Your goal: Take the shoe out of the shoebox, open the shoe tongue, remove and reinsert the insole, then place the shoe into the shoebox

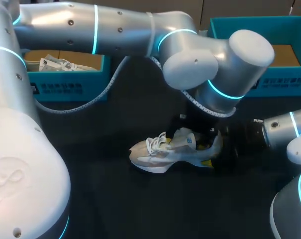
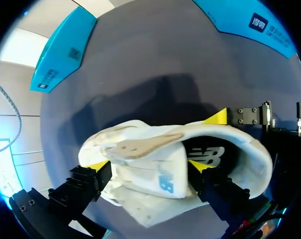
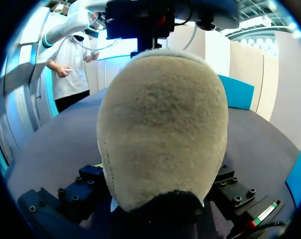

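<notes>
Now the cream-and-white suede sneaker [image 1: 165,152] stands upright on the dark counter [image 1: 115,199], outside the two teal cardboard shoeboxes, one on the left [image 1: 65,88] and one on the right [image 1: 284,82]. Their finer printed lettering is too small to read. The left hand [image 2: 148,167] grips the white padded tongue [image 2: 155,174], which bears a blue logo. The right hand [image 3: 155,191] clasps the sneaker's heel from both sides.

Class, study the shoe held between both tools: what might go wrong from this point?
1. The left tool grips the tongue; a harder pull may drag the shoe out of the right tool, which clamps only the heel.
2. One left finger sits inside the shoe's opening and could snag the lining on withdrawal.
</notes>
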Controlling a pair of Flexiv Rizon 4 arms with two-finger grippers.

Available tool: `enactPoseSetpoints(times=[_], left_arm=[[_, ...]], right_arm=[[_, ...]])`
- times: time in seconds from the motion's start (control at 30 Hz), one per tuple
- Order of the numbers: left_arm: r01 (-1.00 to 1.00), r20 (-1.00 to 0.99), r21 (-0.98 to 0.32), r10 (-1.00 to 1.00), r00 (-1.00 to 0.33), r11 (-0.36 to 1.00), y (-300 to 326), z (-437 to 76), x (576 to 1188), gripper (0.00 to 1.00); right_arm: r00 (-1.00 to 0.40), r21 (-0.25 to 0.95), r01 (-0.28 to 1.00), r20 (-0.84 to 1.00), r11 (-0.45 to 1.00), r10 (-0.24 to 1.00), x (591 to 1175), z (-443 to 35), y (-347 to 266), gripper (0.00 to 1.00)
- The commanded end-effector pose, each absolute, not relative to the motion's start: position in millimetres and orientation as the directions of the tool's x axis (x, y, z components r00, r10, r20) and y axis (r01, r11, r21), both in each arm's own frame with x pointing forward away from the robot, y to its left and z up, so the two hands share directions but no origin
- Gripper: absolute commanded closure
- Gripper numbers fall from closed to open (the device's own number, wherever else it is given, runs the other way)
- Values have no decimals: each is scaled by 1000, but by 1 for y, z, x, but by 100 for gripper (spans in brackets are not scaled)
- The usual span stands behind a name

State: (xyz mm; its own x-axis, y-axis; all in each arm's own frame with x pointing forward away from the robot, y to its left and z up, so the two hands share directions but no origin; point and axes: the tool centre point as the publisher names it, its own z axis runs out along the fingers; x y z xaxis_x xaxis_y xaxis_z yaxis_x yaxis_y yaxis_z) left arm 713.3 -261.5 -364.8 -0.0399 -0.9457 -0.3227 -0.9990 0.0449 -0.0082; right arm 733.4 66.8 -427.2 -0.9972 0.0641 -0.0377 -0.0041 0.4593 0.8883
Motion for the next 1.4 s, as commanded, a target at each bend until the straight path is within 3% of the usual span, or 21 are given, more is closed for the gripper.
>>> enactPoseSetpoints(times=[0.03, 0.8, 0.87, 1.03, 1.4], left_arm=[[-996, -360, -70, -930, 72, -50, -256, -359, 702, 0], [-987, -344, -40, -925, 159, -154, -213, -333, 696, 0], [-986, -335, -36, -928, 166, -164, -210, -330, 695, 25], [-984, -304, -13, -937, 171, -175, -204, -324, 695, 58], [-985, -236, 14, -958, 163, -171, -206, -308, 694, 81]], right_arm=[[-997, 887, -3, -38, 462, 65, 733, -427, 68, 100], [-997, 887, -3, -38, 462, 65, 733, -427, 68, 100], [-997, 887, -3, -38, 462, 65, 733, -427, 68, 100], [-997, 887, -3, -38, 462, 65, 733, -427, 68, 100], [-997, 887, -3, -38, 462, 65, 733, -427, 68, 100]])
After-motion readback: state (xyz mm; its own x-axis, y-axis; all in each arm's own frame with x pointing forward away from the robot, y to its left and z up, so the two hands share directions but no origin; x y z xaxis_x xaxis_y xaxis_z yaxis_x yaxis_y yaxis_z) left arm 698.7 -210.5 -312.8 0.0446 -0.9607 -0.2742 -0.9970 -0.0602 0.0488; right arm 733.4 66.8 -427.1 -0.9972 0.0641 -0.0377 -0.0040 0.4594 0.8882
